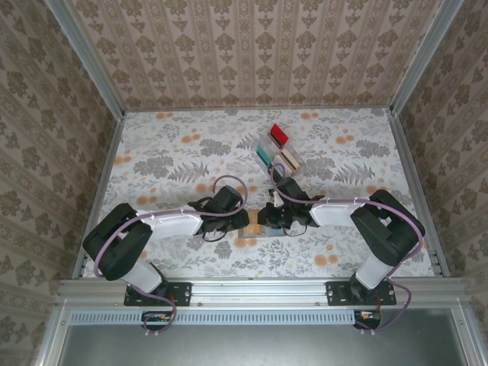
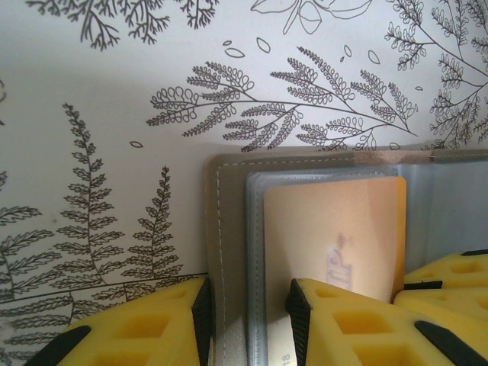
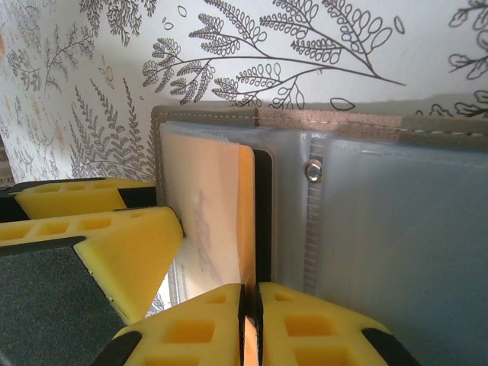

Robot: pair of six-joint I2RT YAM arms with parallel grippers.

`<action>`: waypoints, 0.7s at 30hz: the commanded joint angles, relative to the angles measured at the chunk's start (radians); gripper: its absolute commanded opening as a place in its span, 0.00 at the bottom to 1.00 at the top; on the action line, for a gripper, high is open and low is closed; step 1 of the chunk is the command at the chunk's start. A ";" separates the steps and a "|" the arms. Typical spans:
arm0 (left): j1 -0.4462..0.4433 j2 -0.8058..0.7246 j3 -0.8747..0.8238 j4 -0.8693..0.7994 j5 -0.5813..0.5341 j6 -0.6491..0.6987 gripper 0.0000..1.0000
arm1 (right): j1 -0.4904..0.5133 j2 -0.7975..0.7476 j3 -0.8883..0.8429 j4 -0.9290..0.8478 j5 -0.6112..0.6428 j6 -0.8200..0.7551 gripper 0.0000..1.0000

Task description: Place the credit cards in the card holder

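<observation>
1. My left gripper (image 2: pixel 245 305) has its fingers apart, astride the left border of the card holder (image 2: pixel 225 229). One finger is over the flowered table (image 1: pixel 175 160) and the other over the pocket, so it looks to be pinning, not pinching.
2. The one card holder lies open and flat near the table's front edge, between the two arms. The beige card (image 2: pixel 335 229) seems to be largely inside its clear pocket.
3. My right gripper (image 3: pixel 250 293) has its fingers together, clamped on that card's near edge. To seat the card well, I judge I should push it straight along the pocket and keep it flat. The left fingers should bear down so the holder cannot slide.
4. Count: two grippers, one holder, four cards. One is the beige card here. A red card (image 1: pixel 278 136), a teal card (image 1: pixel 264 156) and a pale card (image 1: pixel 288 158) stand in the single clear rack (image 1: pixel 273 147), well beyond the holder. A dark strip (image 3: pixel 263 213) behind the beige card may be a fifth; I cannot tell.
</observation>
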 commanded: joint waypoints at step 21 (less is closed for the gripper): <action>-0.010 -0.010 0.002 0.007 -0.007 -0.017 0.34 | -0.005 -0.011 0.006 -0.036 0.035 0.017 0.17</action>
